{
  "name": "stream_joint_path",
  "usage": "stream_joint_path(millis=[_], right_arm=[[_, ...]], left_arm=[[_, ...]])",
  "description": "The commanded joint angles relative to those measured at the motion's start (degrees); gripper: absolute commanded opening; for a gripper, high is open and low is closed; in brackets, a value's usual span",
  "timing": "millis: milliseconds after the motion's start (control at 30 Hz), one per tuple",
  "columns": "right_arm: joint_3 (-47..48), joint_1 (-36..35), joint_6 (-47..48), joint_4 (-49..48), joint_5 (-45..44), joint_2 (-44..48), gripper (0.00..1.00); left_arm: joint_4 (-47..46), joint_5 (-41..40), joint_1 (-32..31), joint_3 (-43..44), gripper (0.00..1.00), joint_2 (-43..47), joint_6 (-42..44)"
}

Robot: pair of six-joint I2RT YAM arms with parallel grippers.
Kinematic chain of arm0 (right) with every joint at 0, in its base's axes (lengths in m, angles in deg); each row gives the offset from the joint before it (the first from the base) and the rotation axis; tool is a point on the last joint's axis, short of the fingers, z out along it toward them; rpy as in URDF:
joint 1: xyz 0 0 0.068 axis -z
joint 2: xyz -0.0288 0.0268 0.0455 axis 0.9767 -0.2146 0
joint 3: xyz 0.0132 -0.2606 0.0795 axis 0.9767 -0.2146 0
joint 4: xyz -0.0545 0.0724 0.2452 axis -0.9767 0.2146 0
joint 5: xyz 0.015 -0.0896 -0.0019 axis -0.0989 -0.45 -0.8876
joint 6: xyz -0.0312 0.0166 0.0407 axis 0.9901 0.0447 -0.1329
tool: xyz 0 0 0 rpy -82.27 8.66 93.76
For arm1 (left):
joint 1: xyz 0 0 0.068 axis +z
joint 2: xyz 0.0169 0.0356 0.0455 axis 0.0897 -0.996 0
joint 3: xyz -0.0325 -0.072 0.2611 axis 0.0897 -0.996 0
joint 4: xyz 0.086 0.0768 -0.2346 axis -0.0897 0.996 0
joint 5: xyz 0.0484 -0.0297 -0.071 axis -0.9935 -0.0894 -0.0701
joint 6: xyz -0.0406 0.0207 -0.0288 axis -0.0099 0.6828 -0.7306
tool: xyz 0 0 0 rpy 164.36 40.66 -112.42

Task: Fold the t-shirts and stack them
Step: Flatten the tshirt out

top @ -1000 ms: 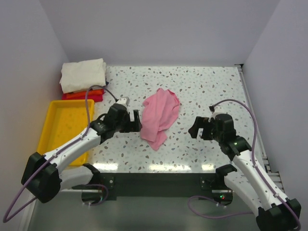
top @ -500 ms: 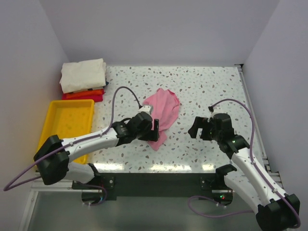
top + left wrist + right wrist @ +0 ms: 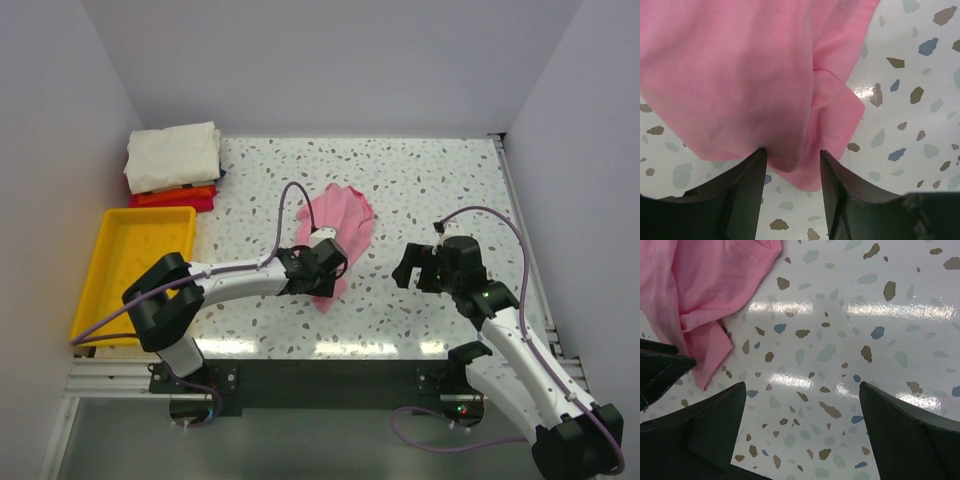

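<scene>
Table: a speckled terrazzo table (image 3: 430,180) carries everything, with the arm bases at its near edge.

Tray: a yellow tray (image 3: 140,260) sits on the left side, well apart from the work in hand.

Stack: in the far left corner a folded cream-white shirt (image 3: 172,155) lies on top of an orange shirt (image 3: 175,193) and a red shirt (image 3: 172,203), both showing only as thin edges beneath it.

Loose shirt: the pink shirt (image 3: 345,212) lies crumpled near the middle of the table. Its long axis runs roughly from near to far, with the far end leaning to the right.

Nearer arm: the left arm (image 3: 235,275) stretches across the table to the shirt's near end. The right arm stands off to the shirt's right, so the pick looks to be the left's.

Left gripper: the left gripper (image 3: 792,152) is down at the near hem with its jaws part-way apart. A lobe of pink cloth (image 3: 740,65) bulges into the gap and touches one finger — not visibly pinched yet.

Right gripper: the right gripper (image 3: 801,385) hovers over bare table with its jaws spread wide, holding nothing — the pink cloth (image 3: 705,285) lies off to its left, apart from both fingers.

Judgement: closing on that hem lobe looks like the next move.
</scene>
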Motion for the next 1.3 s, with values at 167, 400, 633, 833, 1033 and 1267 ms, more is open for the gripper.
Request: stream_joint_path(millis=[167,400,633,833,1033,1267], right_arm=[[0.18,-0.17,0.87,-0.11,-1.51,0.64,0.99],[-0.09,-0.09,0.87,-0.19,-1.6,0.99,0.98],[0.18,-0.17,1.05,-0.55,-1.6,0.2,0.99],[0.27,-0.09,1.31,-0.46,-1.25,-0.15,0.99],[0.53,-0.09,1.92,-0.63,0.25,-0.94,0.99],[0.7,-6.29,3.51,-3.27,6.24,-3.31,0.98]], left_arm=[[7.38,-10.0,-0.35,5.12,0.5,-3.21,-2.07],[7.04,-8.6,-0.35,4.95,0.22,-3.04,-1.28],[5.28,-5.62,-0.35,2.23,0.16,3.98,-0.31],[5.37,-5.0,-0.35,0.03,0.0,9.26,0.56],[5.98,-10.79,0.35,-2.26,0.0,14.8,-0.84],[4.75,-10.97,3.77,-5.24,0.0,19.02,-1.01]])
